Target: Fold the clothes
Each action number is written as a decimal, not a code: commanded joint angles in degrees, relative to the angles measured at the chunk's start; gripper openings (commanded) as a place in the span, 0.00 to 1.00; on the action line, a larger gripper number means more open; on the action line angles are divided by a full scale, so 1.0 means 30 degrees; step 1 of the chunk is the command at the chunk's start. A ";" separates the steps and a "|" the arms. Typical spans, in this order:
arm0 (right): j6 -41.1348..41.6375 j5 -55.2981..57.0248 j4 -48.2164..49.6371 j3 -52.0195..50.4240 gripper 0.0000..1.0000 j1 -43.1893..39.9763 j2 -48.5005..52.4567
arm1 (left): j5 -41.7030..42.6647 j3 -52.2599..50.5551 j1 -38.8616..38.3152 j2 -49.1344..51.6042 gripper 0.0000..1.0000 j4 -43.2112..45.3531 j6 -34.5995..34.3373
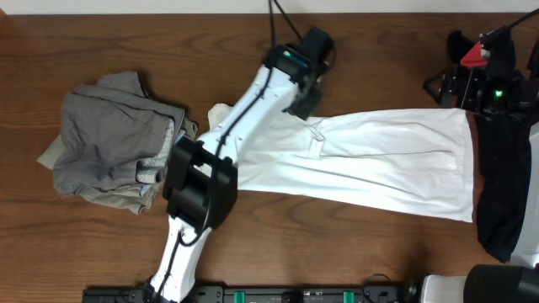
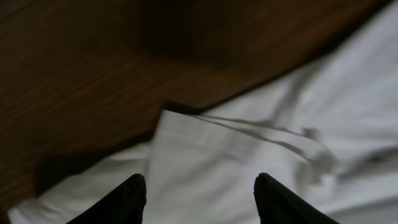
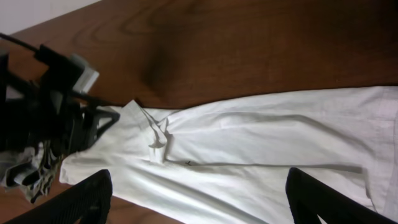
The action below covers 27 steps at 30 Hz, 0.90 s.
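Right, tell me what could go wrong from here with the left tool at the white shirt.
The left tool hangs open over a layered fold of the white shirt; it may pinch only the top layer and pull the fold apart. That end of the shirt lies close to the grey pile, so a drag that way could catch it.

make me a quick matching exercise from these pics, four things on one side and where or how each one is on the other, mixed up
Things:
1. white garment
2. grey-khaki pile
3. black garment
4. left gripper

Place or state:
a. hanging at the far right of the overhead view
b. bunched up at the far left
c. spread out long across the middle
d. open, over the white garment's left end

Pairs: 1-c, 2-b, 3-a, 4-d
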 commanded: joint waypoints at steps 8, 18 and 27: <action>-0.0284 -0.0022 -0.0015 0.0372 0.88 -0.0051 -0.0364 | 0.1173 -0.0328 0.1515 0.3118 0.62 0.1341 0.2776; -0.0284 -0.0015 0.0000 0.0372 0.88 -0.0051 -0.0364 | 0.2521 -0.0430 0.1457 0.3228 0.44 0.1406 0.2812; -0.0284 -0.0015 0.0000 0.0372 0.87 -0.0051 -0.0364 | 0.2492 0.0605 0.1457 0.2929 0.06 0.0277 0.2805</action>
